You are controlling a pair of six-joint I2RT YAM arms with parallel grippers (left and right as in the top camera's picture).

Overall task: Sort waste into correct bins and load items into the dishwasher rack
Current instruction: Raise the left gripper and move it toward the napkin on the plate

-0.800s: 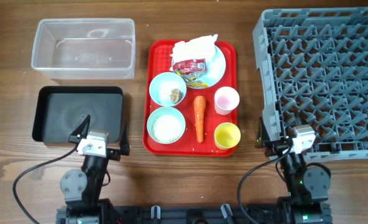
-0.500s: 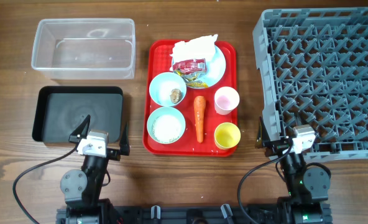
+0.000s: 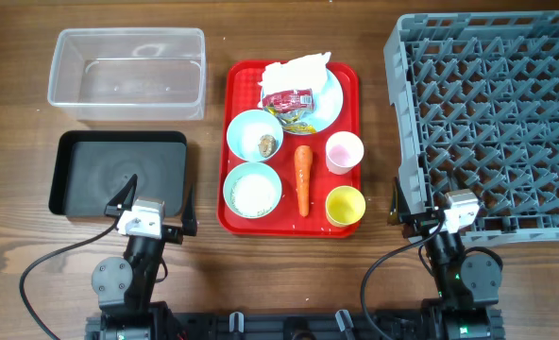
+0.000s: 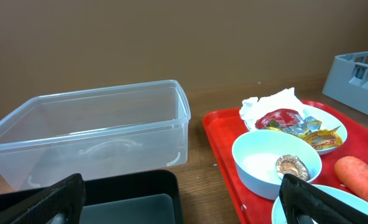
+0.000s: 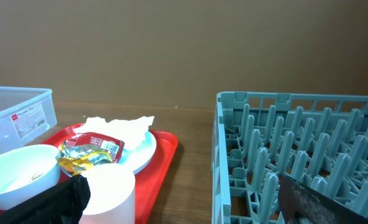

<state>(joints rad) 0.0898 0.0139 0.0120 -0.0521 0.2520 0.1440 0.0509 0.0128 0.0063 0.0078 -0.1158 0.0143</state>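
Orange carrot (image 3: 302, 178) lies lengthwise on the red tray (image 3: 353, 106); left gripper (image 4: 181, 190) and right gripper (image 5: 184, 190) both gape, empty.

Bowls (image 3: 255, 134) (image 3: 252, 190): two sitting
Cups (image 3: 344, 152) (image 3: 345, 205): two standing
Bins (image 3: 128, 80) (image 3: 100, 165): two sitting
Plate (image 3: 333, 97): one lying
Carrot (image 3: 303, 178): one lying
Rack (image 3: 487, 104): one standing

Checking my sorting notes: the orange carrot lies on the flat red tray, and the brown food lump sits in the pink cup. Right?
No. The overhead view shows the brown food lump in the upper light blue bowl, not the pink cup.
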